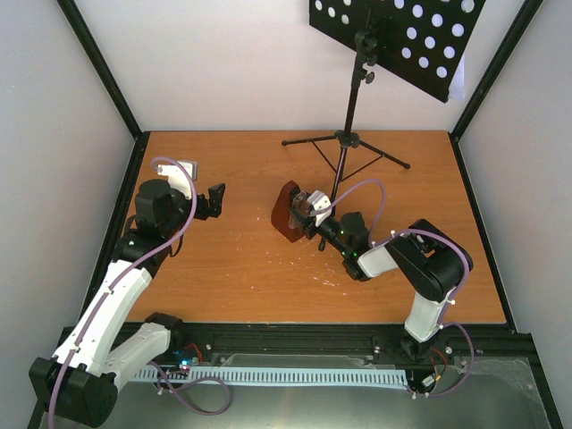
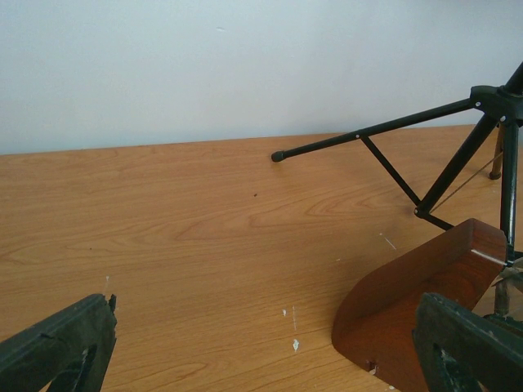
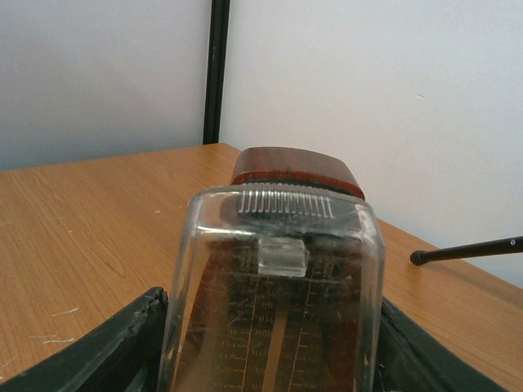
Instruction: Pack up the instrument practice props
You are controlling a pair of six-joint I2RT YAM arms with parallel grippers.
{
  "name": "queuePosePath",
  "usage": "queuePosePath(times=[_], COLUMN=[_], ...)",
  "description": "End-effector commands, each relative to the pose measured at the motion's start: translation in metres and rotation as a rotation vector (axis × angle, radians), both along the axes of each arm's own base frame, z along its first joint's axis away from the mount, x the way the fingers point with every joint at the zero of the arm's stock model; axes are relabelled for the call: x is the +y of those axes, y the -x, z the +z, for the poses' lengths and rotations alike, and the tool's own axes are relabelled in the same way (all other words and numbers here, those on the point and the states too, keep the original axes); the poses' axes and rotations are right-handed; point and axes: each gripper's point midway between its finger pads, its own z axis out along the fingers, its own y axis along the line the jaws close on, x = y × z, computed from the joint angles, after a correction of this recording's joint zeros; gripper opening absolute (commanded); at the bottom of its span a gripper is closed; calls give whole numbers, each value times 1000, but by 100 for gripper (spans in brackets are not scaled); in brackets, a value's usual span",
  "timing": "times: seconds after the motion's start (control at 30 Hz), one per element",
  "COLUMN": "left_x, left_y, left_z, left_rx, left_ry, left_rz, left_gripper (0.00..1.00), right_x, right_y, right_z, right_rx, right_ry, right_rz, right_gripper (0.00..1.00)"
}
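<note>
Progress: early, by my reading. Nothing looks packed, and no box or case shows in any view.

Right gripper (image 1: 313, 217) reaches from its base at the near right, elbow bent, forearm low and angled left toward mid-table. Jaws are closed on the metronome (image 1: 288, 213): in the wrist view a dark finger (image 3: 106, 347) sits against each flank of the clear cover. The metronome lies tipped at the table's (image 1: 223, 277) centre, its red-brown base pointing left and away from the gripper. Cannot tell whether it rests on the wood or is just lifted.

Left gripper (image 1: 214, 198) is extended from the near left, upper arm rising, wrist level, aimed right toward the metronome but well apart from it. Jaws are wide apart with nothing between them; its wrist view shows bare wood and, farther off, part of the metronome between the fingers (image 2: 61, 343).

Music stand (image 1: 350, 107) at far centre is upright on spread tripod legs, the perforated desk (image 1: 393, 31) raised. A white sliver at the desk's right edge may be a page; too little shows to be sure. Left to do, I judge: stow the metronome, clear the pages, fold the stand.
</note>
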Motion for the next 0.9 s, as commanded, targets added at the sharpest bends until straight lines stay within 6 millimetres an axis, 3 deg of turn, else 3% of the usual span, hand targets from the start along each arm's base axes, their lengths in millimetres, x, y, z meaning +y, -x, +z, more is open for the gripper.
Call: queuePosePath(times=[0.0, 0.47, 0.87], left_x=[2, 2, 2], left_y=[-1, -1, 0], left_z=[0, -1, -1], left_rx=[-6, -2, 1], left_ry=[-25, -25, -24], left_rz=[0, 0, 0], left_gripper=[99, 100, 100], right_x=[-4, -12, -5], right_y=[-7, -15, -13], right_z=[-12, -23, -42], right_rx=[35, 94, 148], right_ry=[27, 52, 89], right_rz=[-33, -100, -59], right_gripper=[51, 53, 54])
